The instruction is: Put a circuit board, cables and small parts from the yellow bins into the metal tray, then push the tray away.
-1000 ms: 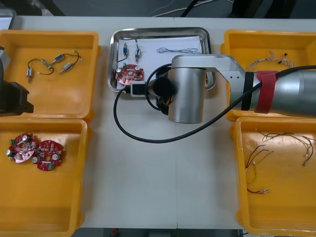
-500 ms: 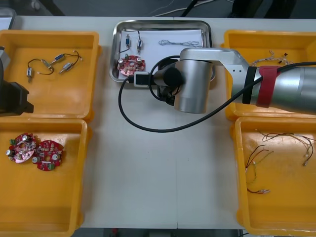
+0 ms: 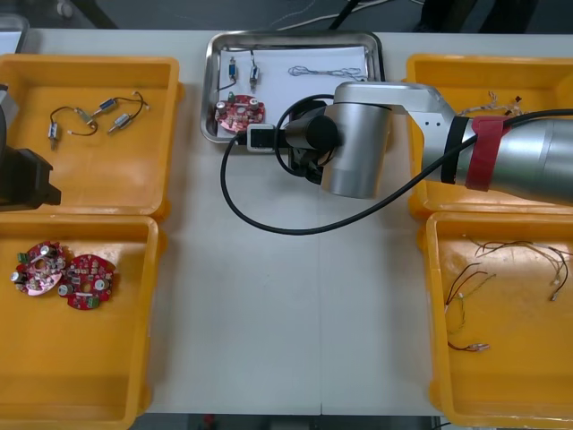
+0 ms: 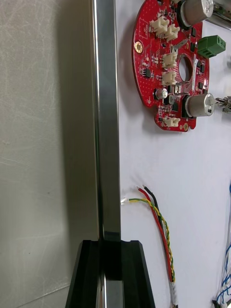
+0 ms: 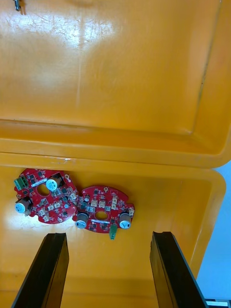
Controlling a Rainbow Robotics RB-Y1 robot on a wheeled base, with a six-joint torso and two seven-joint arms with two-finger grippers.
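1. Fingers of the right gripper (image 4: 110,243) are pinching narrowly on the near rim of the metal tray (image 3: 211,90), with one black finger standing at each side of that shiny wall.
2. The left gripper (image 5: 108,236) is hovering with its jaws wide and gripping nothing. It is hanging over the near left bin (image 3: 81,412), where two spare boards (image 5: 72,204) are lying side by side and touching.
3. The tray is sitting at the table's far edge, between the two far bins. Bare light table (image 3: 286,340) is stretching open on its near side.
4. Lying on the tray's white floor are:
   - one round red circuit board (image 3: 239,110), studded with components
   - two small metal parts (image 3: 235,67)
   - one twisted blue and white cable (image 3: 324,72)
   - one red and yellow cable (image 4: 161,231), just beside the gripped rim
5. Four smooth, round-cornered yellow bins are flanking the tray, two per side. The far left bin (image 3: 89,63) is holding a few wired parts (image 3: 106,106). Thin loose cables (image 3: 501,287) are lying in both right bins.
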